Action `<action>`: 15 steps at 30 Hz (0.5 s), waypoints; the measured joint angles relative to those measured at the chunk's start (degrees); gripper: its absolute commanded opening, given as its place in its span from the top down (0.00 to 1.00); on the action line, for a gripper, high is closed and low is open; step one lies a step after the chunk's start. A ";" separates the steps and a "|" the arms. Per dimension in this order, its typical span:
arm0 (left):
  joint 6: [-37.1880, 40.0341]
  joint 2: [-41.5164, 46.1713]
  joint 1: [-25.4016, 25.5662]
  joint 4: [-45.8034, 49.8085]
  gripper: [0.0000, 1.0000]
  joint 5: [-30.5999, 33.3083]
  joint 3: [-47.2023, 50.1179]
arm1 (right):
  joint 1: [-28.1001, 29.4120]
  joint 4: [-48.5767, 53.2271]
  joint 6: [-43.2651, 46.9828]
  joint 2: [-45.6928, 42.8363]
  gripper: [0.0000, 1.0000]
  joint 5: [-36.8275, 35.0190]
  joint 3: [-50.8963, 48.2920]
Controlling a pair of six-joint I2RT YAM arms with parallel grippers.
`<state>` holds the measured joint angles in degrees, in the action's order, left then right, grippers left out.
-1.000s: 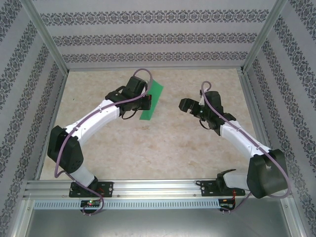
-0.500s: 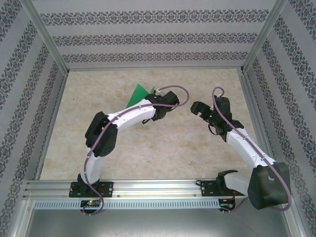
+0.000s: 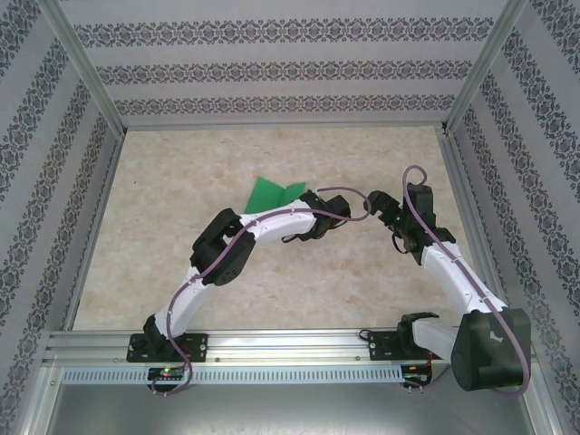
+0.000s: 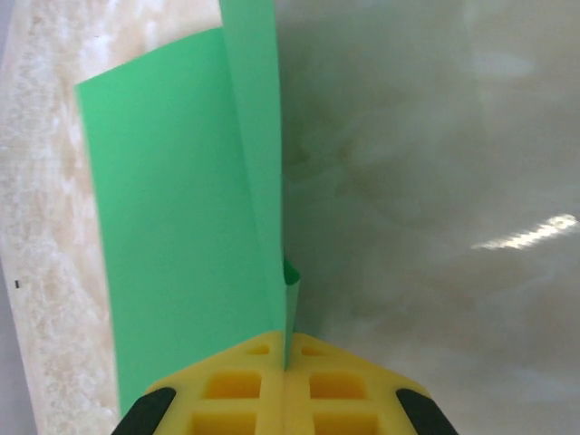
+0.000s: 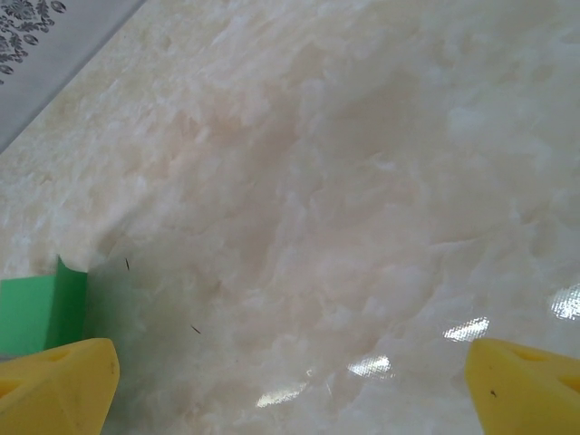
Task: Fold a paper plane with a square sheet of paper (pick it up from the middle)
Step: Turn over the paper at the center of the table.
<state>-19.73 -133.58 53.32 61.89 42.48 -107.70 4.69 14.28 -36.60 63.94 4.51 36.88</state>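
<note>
The square sheet of paper (image 3: pixel 272 192) is bright green and creased, and sits just left of the table's middle. In the left wrist view the sheet of paper (image 4: pixel 181 208) has one wide flap spread to the left and a narrow flap on edge along the crease. My left gripper (image 4: pixel 286 358) is shut on that crease, yellow fingers (image 4: pixel 227 385) pressed together. From above, the left gripper (image 3: pixel 306 198) reaches the sheet from the right. My right gripper (image 3: pixel 376 204) stands open a little further right; its yellow fingertips (image 5: pixel 54 385) are wide apart over bare table, with a corner of the paper (image 5: pixel 41 313) at the left.
The marble-patterned table (image 3: pixel 227 294) is boxed in by patterned walls and aluminium posts (image 3: pixel 86 68). A metal rail (image 3: pixel 290 344) runs along the near edge, carrying both arm bases. The two wrists are close together near the table's middle.
My left arm has swung right and toward the near side with the paper in its grip, the elbow folding in. The right gripper has drawn back to the right, still open.
</note>
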 measured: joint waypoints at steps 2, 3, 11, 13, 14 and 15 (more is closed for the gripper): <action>0.00 -0.17 0.07 0.00 0.99 -1.11 0.02 | -0.35 0.11 -0.20 0.17 0.02 0.04 -0.02; 0.00 -0.26 0.07 -0.04 0.99 -1.64 0.02 | -0.37 0.17 -0.35 0.22 0.02 0.02 -0.02; -0.11 -1.11 0.07 -0.13 0.83 -6.47 0.09 | -0.74 0.72 -1.46 0.39 0.02 0.28 0.00; -0.31 -1.09 0.07 -0.26 0.72 -8.04 0.09 | -0.74 1.03 -1.49 0.39 0.02 0.35 0.00; -0.48 -0.90 0.07 -0.66 0.66 -9.20 0.24 | -0.74 1.20 -1.49 0.39 0.02 0.52 0.00; -0.70 -0.48 0.07 -1.27 0.60 -10.64 0.76 | -0.96 1.38 -1.49 0.46 0.02 0.70 0.00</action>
<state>-20.43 -134.06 53.39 60.62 31.83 -106.94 3.73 15.66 -38.09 64.40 5.21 36.88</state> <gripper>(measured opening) 0.312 0.980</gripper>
